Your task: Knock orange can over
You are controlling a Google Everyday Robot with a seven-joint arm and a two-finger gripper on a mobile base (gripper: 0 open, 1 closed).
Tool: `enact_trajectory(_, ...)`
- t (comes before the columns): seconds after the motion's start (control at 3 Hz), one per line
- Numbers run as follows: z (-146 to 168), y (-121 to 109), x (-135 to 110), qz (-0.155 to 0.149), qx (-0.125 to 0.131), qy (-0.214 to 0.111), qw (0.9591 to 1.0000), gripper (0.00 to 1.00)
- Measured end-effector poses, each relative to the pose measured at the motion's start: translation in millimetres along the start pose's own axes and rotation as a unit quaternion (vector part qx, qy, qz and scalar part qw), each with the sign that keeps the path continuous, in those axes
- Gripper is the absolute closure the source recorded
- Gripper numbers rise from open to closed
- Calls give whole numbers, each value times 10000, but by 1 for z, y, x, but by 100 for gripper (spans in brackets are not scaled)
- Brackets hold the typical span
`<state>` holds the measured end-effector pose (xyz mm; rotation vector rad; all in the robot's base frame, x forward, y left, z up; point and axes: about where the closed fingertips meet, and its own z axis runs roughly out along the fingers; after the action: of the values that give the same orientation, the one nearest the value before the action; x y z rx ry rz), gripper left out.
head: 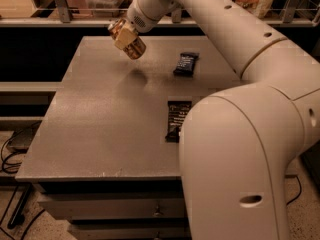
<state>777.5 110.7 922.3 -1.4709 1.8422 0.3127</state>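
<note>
The orange can [134, 48] is shiny orange-gold and tilted, in the air above the far left part of the grey table [100, 134]. Its shadow falls on the tabletop just below it. My gripper [125, 37] reaches in from the upper right and is opening around the can, with a pale finger [124, 39] across its side. The can's lower end sticks out below the fingers. My white arm fills the right side of the view.
One dark snack-bar wrapper [186, 64] lies at the far right of the table, another [177, 119] near the middle right, partly behind my arm. A metal railing [60, 4] runs behind the table. Cables [12, 154] lie on the floor at left.
</note>
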Motion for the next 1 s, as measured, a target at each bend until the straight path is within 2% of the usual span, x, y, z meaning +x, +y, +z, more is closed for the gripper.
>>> enact_trajectory(0.33, -1, 20, 23, -209, -433, 560, 9973, 35)
enact_trajectory(0.67, 1, 34, 39, -257, -759, 784, 9937, 12)
enact_trajectory(1.0, 3, 43, 50, -121, -928, 742, 9928, 0)
